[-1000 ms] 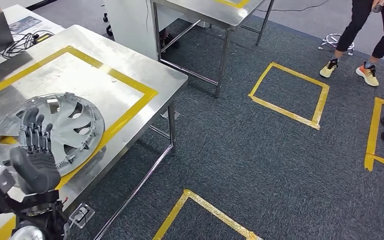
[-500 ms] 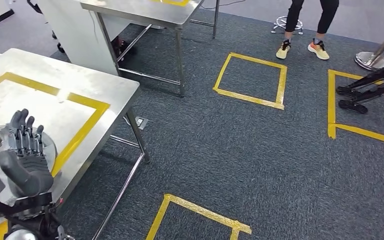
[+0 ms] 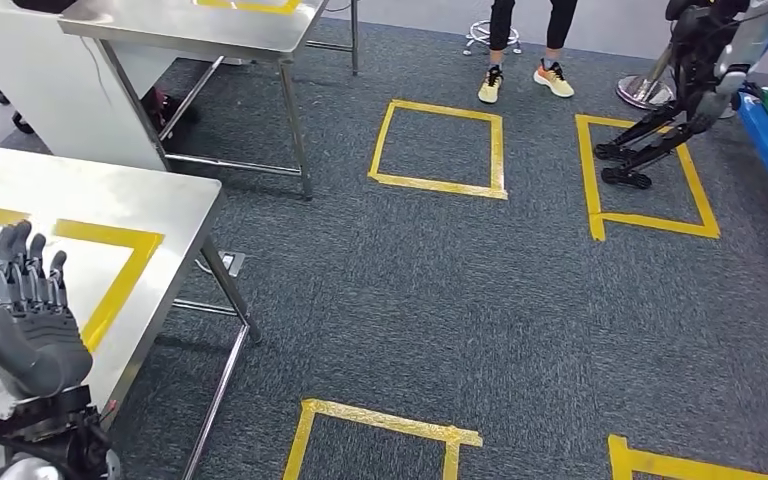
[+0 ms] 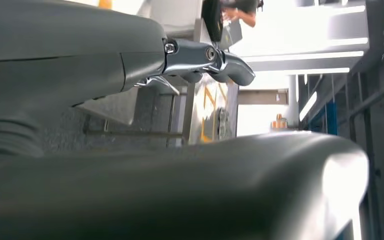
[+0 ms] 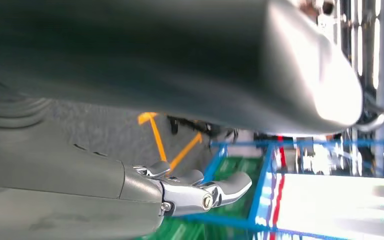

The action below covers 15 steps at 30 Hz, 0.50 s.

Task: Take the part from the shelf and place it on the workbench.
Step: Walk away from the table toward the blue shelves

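The left hand (image 3: pixel 30 320) has its fingers (image 3: pixel 22 265) stretched straight and slightly apart, thumb out, gripping nothing, raised over the steel workbench (image 3: pixel 150 205) with yellow tape. The right hand (image 5: pixel 195 192) likewise holds nothing, fingers extended. I cannot see the part.

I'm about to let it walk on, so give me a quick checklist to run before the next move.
1. Left hand empty, fingers apart: ok.
2. Right hand holding nothing: ok.
3. Part lying on the workbench: cannot tell.
4. Person well away, beyond the taped squares: ok.
5. Second robot far off to the right: ok.
6. Carpet straight ahead free of obstacles: ok.
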Available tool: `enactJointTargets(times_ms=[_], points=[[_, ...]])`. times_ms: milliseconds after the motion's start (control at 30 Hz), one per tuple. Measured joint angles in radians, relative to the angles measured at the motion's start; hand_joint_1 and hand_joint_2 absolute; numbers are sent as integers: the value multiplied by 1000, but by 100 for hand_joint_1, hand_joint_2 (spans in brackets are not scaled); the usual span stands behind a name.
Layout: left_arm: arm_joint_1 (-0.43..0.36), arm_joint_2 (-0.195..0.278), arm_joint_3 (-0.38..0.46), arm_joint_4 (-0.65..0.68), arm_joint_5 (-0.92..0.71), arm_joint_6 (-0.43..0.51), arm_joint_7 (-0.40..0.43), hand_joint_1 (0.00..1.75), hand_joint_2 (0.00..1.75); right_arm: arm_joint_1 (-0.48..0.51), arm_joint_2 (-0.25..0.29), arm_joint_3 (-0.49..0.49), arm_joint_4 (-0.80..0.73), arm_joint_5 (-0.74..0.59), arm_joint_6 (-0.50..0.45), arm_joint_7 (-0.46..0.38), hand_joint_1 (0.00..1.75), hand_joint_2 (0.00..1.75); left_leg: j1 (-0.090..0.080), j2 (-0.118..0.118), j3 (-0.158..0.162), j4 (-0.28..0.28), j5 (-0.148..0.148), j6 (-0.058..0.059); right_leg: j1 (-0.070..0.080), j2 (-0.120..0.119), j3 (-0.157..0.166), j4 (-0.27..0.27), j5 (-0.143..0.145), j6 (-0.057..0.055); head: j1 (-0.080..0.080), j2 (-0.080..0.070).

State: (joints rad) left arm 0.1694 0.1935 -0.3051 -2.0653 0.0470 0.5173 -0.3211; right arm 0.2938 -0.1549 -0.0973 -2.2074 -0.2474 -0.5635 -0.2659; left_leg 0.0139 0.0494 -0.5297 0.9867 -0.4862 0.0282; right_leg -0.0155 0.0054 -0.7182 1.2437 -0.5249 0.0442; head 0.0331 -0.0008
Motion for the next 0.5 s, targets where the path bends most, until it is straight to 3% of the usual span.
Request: enactJointTargets(times_ms=[67,133,167,233,267,333,367,433,467,500], points=[[0,0,1,-1,-8,0,2,0,0,0,0,0,-1,5,-8,0,0,0,-1,26,8,1,-7,-4,5,-38,67,-127,55,-6,7,0],[2,0,4,-3,-23,13,10,0,0,0,0,-5,-5,5,-11,1,0,0,-5,49,16,2,-15,-13,15,-76,122,-223,77,-18,10,0],[4,-1,7,-4,-30,23,16,0,0,2,0,-10,-9,3,-9,1,0,0,-7,61,19,2,-18,-18,20,-80,128,-238,75,-24,11,0],[6,-2,14,-6,-34,35,28,0,0,11,0,-24,-17,-5,1,2,0,0,-5,78,24,1,-24,-28,22,-54,129,-244,77,-36,8,0],[5,-3,17,-6,-32,36,32,0,0,15,2,-32,-20,-10,7,1,0,0,-2,66,24,7,-32,-34,21,-41,134,-250,78,-41,7,0],[5,-4,22,-6,-26,33,35,0,0,16,5,-44,-24,-14,17,1,0,0,3,10,-3,73,-71,-41,15,-17,150,-261,84,-53,-1,0],[6,-4,23,-5,-21,29,34,0,0,15,7,-48,-25,-12,21,2,0,0,4,-21,-33,134,-99,-42,15,-5,152,-262,85,-57,-7,0],[7,-4,24,-1,-9,20,25,0,0,12,10,-49,-25,-5,24,9,0,0,4,-44,-102,259,-139,-44,15,22,152,-261,85,-60,-18,0],[7,-4,24,0,-3,16,20,0,0,13,11,-49,-24,0,24,14,0,0,4,-46,-122,283,-134,-44,15,37,152,-260,84,-60,-21,0],[7,-4,24,1,0,13,16,0,0,13,12,-49,-24,4,23,17,0,0,5,-49,-123,268,-110,-45,15,52,153,-258,82,-58,-24,0]])
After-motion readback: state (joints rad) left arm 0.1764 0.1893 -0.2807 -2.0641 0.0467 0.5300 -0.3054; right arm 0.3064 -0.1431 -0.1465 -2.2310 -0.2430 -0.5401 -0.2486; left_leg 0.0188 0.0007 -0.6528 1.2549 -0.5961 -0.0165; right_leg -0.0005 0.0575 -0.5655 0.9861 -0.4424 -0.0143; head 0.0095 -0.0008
